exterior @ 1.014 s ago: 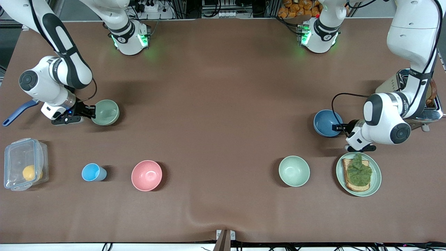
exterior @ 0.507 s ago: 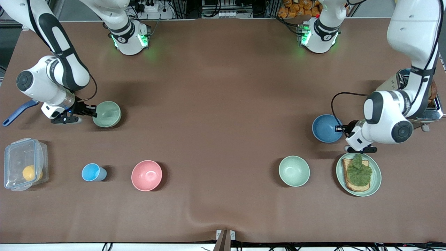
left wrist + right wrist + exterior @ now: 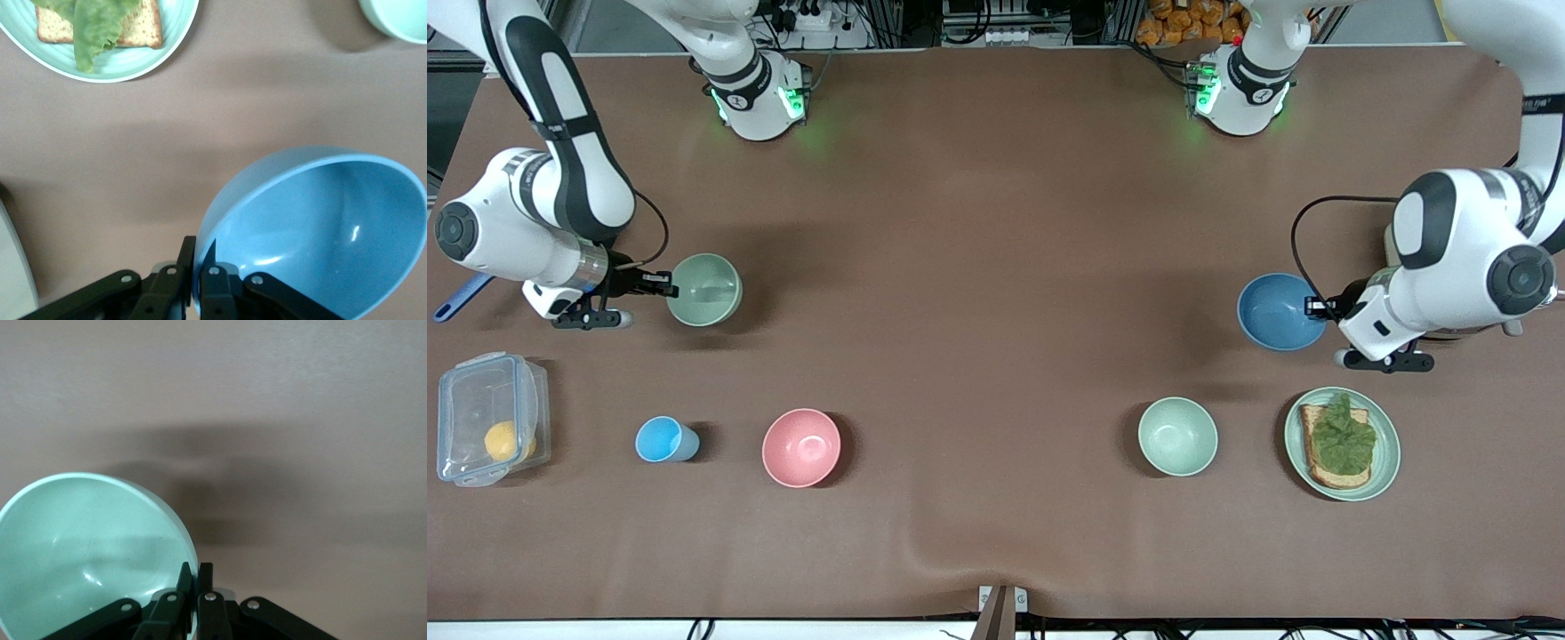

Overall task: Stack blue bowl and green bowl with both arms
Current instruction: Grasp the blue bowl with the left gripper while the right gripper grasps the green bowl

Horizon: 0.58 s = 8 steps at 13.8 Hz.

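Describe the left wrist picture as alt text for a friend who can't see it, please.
The left gripper has its jaws shut on the rim of the blue bowl, holding it tilted above the brown table. Above it in the picture are a pale-green plate carrying toast topped with lettuce, and the edge of a mint-green bowl.

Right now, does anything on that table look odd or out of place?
Nothing is spilled or broken. The blue bowl and green bowl hang tilted in the air, pinched by the left gripper and right gripper.
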Each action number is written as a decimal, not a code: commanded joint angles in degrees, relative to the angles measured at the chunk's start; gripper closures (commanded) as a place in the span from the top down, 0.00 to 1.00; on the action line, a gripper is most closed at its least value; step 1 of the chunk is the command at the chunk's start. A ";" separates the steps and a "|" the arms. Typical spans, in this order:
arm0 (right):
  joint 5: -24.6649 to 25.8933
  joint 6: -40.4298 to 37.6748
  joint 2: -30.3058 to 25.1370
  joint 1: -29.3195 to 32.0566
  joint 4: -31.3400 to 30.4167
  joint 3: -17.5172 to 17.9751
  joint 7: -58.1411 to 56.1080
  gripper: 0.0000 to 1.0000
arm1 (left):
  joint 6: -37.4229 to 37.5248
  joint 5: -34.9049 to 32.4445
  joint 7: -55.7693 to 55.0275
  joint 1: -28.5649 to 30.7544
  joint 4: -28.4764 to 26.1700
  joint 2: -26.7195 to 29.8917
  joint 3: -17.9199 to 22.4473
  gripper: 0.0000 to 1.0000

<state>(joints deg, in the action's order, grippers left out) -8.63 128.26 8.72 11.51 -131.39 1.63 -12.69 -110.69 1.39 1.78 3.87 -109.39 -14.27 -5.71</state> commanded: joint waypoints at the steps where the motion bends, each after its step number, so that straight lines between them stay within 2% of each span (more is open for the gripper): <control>1: -0.86 -2.74 -4.05 -5.43 -0.71 -0.05 9.93 0.00 | 0.21 0.98 -2.21 0.17 -1.79 2.31 -1.40 0.00; 5: -1.04 -3.02 -6.08 -14.91 -0.62 0.04 26.79 0.00 | 0.21 1.25 -5.73 0.17 -1.44 2.40 -4.04 0.00; 8: -2.27 -2.49 -6.17 -21.07 0.52 0.04 36.74 0.00 | 0.21 1.86 -5.91 -0.09 -0.83 2.23 -4.40 0.00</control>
<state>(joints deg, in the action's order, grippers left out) -9.50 126.00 3.70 -6.63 -131.27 2.05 18.84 -110.67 1.73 -3.53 3.74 -109.84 -13.33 -9.84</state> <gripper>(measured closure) 0.952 0.934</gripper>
